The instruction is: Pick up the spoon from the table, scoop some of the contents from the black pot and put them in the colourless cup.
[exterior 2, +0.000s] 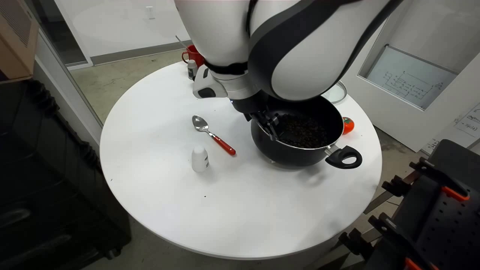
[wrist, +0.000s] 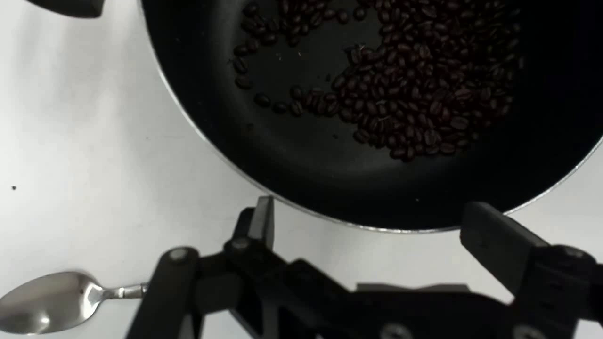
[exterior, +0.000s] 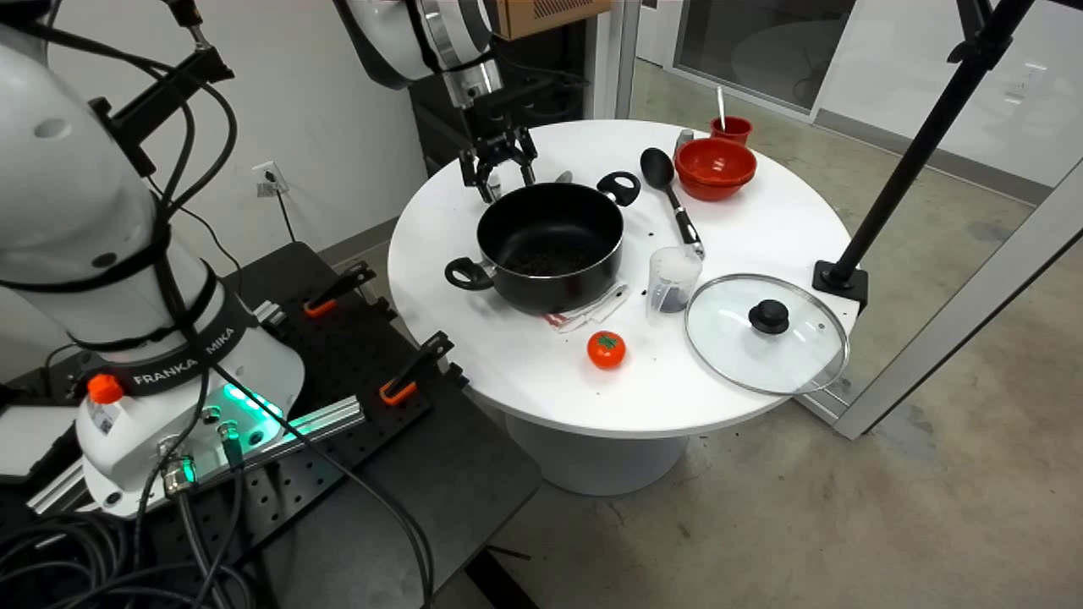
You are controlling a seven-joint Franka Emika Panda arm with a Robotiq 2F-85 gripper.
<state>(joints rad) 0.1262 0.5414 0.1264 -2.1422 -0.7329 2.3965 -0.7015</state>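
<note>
In an exterior view, the gripper [exterior: 508, 189] hangs near the pot [exterior: 550, 296], at its upper left, while the black spoon [exterior: 674, 200] lies on the table [exterior: 525, 364] at the pot's upper right, well apart, with part of the pot between them. The spoon's long axis is slanted: the black head [exterior: 656, 167] is uppermost, and the handle [exterior: 687, 228] runs down to the right, ending beside the cup [exterior: 674, 275]; whether it touches, one cannot tell. In the wrist view the fingers [wrist: 499, 242] are spread, with nothing held. The move probably must go down beside the pot, leaving alone the black spoon, then close across the handle of the nearer teaspoon [wrist: 61, 301], lower left there.
</note>
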